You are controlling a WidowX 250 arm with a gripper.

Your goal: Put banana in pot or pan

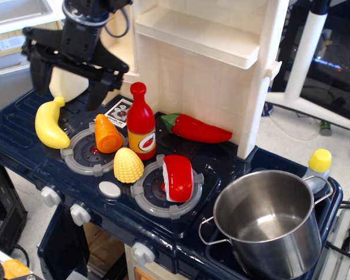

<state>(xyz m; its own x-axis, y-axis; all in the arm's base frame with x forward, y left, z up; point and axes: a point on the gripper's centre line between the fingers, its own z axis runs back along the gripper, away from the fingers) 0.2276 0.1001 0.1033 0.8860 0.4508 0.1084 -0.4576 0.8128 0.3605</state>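
The yellow toy banana (50, 124) lies at the left edge of the dark blue toy stove (23, 149), stem tip pointing up and back. The shiny steel pot (267, 224) with wire loop handles stands empty at the stove's front right corner. My black gripper (69, 81) hangs open and empty over the back left of the stove. Its left finger is just above and behind the banana, and its right finger (99, 87) is above the orange carrot. It touches nothing.
An orange carrot (108, 134), a corn cob (128, 165), a red bottle (141, 123), a red-and-white piece (178, 178) and a red chili pepper (197, 129) crowd the burners. A white jug sits behind my gripper. A cream cabinet (221, 64) rises at the back. A yellow-capped bottle (318, 164) stands beside the pot.
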